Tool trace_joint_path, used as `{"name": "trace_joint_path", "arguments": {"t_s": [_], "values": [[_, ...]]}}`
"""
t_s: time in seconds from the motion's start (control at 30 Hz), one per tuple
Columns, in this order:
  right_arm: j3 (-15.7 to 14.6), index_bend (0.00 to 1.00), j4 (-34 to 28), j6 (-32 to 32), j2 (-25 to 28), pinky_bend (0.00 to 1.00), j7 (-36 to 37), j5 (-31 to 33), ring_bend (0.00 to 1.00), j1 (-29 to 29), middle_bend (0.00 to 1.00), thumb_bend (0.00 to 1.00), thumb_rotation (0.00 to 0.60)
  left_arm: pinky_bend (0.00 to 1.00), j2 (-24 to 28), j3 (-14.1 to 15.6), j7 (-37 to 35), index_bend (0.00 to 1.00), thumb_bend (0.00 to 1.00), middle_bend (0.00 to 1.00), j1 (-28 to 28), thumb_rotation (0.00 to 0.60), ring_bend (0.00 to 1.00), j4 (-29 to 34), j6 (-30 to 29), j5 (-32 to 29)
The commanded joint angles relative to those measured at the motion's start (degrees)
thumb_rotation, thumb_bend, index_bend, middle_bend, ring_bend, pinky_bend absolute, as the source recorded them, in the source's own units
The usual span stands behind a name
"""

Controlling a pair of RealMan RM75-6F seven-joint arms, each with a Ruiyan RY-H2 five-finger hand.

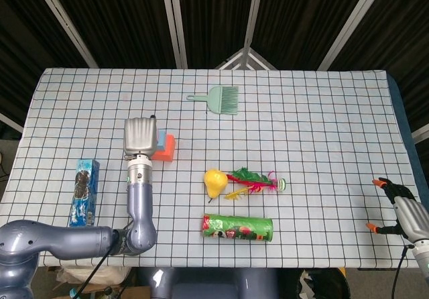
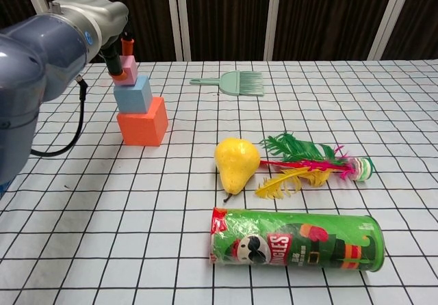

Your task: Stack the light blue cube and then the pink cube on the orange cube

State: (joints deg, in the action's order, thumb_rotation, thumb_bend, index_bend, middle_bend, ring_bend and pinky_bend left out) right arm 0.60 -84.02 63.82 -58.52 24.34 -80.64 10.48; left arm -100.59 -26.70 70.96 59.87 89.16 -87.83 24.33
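Your left hand (image 2: 92, 14) sits at the upper left of the chest view, above the stack, with its fingers pinching the pink cube (image 2: 127, 68). That cube sits atop the light blue cube (image 2: 133, 94), slightly tilted and offset toward the left edge of it; whether it rests fully on the blue surface I cannot tell. The light blue cube stands squarely on the orange cube (image 2: 142, 120), which rests on the checked tablecloth (image 2: 102, 202) left of centre. In the head view the back of your left hand covers most of the stack; only a sliver of blue and the right part of the orange cube show beside it.

Your right hand (image 1: 395, 205) lies at the lower right edge of the head view, well apart from the stack, near the table's edge. Its fingers are spread and nothing is in them.

Other items noted: a green brush (image 2: 233, 83) in the upper centre of the table; a yellow pear (image 2: 236, 163) at centre, touching a bundle of green, pink and yellow feathers (image 2: 308, 161) to its right; a green crisp can (image 2: 294, 240) lying on its side at lower centre; a blue packet (image 1: 84, 192) at the lower left of the head view, beside your left forearm.
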Motion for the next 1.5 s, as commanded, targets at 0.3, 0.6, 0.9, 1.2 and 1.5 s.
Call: {"name": "trace_joint_path", "arguments": {"t_s": [0.3,0.6,0.9,1.2,1.5], "values": [[0.0,0.14,0.1,-0.2,0.0,0.06,0.2,0.1,0.1,0.0,0.09,0.14,0.6,0.91,-0.4,0.3,-0.4,0.46,0.41,0.93,0.3,0.6,0.8,-0.6,0.3,-0.3],[0.0,0.14,0.0,-0.3,0.2,0.06,0.3,0.2,0.1,0.0,0.09,0.14,0.6,0.91,0.0,0.3,0.0,0.4,0.36,0.93,0.4,0.6,0.8,-0.2,0.3,-1.1],[-0.2,0.14,-0.4,-1.1,0.6,0.06,0.6,0.2,0.1,0.2,0.09,0.11,0.6,0.9,0.1,0.9,0.2,0.33,0.33,0.92,0.7,0.6,0.79,-0.1,0.5,-1.0],[-0.1,0.14,-0.7,-1.5,0.8,0.06,0.0,0.9,0.1,0.2,0.09,0.11,0.6,0.89,1.1,1.5,1.8,0.26,0.28,0.91,0.8,0.6,0.77,2.7,-1.0,-1.0],[0.0,0.14,-1.3,-0.9,1.2,0.06,-0.2,0.9,0.1,-0.1,0.09,0.11,0.6,0.89,19.1,4.7,-4.2,0.2,0.27,0.9,-10.1,0.6,0.77,36.3,-12.5,11.9]]}}
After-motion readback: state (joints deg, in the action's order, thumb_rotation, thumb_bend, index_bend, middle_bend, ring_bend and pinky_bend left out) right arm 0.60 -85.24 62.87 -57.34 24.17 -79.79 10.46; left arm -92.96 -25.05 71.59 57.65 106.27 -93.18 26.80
